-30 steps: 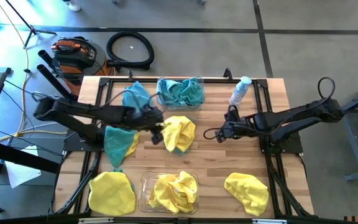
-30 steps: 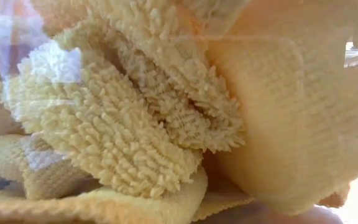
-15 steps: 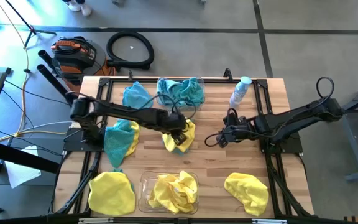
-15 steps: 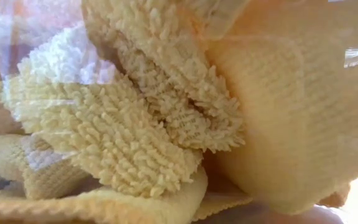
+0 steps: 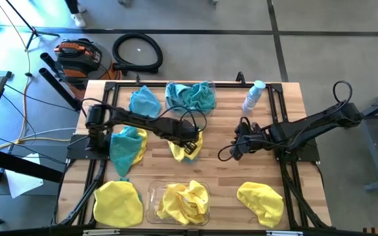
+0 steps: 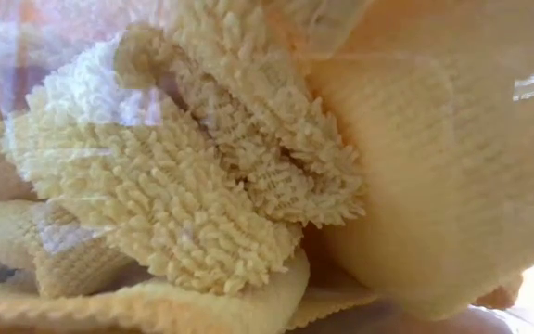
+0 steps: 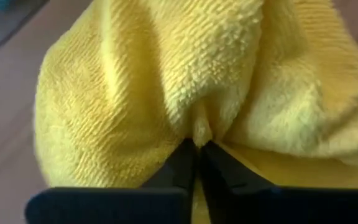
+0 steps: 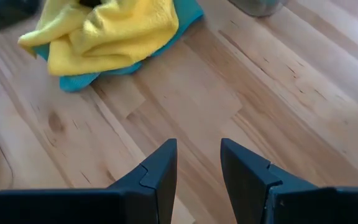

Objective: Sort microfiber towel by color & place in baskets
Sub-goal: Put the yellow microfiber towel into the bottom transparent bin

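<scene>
Left hand (image 5: 190, 139) has just travelled to mid-table and pinched shut on the centre yellow towel (image 5: 184, 145); lift toward the near basket (image 5: 151, 196) can follow. Right hand (image 8: 199, 163) waits nearby, fingers apart, empty.

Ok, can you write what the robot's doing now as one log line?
left gripper: shut on yellow towel, mid-table | right gripper: open, empty, over bare wood | teal towel: under yellow one

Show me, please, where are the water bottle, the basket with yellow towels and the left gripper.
water bottle (image 5: 253, 96), high view, middle of its body.
basket with yellow towels (image 5: 151, 194), high view, its left wall.
left gripper (image 7: 197, 144), left wrist view, between the fingertips pinching the yellow towel (image 7: 135, 74).
</scene>
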Action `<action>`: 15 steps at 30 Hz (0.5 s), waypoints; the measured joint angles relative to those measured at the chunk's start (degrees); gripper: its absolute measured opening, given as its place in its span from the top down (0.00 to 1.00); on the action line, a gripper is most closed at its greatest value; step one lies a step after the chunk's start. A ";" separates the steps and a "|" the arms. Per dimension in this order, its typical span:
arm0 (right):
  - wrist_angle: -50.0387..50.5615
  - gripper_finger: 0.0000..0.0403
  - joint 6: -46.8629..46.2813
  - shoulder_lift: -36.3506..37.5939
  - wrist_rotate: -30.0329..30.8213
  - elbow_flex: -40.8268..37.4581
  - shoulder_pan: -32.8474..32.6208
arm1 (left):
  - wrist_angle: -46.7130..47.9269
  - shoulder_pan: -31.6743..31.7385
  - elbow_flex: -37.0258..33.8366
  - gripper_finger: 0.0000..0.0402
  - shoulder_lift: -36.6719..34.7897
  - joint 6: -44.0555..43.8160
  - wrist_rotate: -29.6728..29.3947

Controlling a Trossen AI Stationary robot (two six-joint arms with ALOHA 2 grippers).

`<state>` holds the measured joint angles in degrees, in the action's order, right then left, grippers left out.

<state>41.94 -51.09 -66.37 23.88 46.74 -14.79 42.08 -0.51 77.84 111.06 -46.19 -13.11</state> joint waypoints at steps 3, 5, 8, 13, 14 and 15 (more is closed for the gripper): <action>0.09 0.71 1.72 -0.02 0.02 0.00 0.00 | 2.68 -1.23 1.54 0.98 -1.98 -1.05 -1.05; 0.17 0.71 2.76 -0.02 0.02 0.00 0.00 | 5.80 -2.39 3.04 0.99 -3.44 -1.25 -2.74; 0.28 0.71 3.58 -0.02 0.02 0.00 0.02 | 9.48 -4.43 5.86 1.00 -6.64 -1.67 -5.67; 0.44 0.71 3.58 -0.04 0.02 0.00 0.02 | 14.15 -8.93 10.79 1.00 -11.73 -1.78 -10.77; 0.36 0.71 3.58 -0.04 0.02 0.00 0.02 | 14.59 -9.89 11.78 1.00 -12.74 -1.78 -11.97; 0.36 0.71 3.58 -0.04 0.02 0.00 0.02 | 15.58 -10.93 12.77 1.00 -13.84 -1.78 -13.34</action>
<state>42.30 -47.51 -66.41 23.90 46.74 -14.76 57.67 -11.43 90.61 97.22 -47.97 -26.45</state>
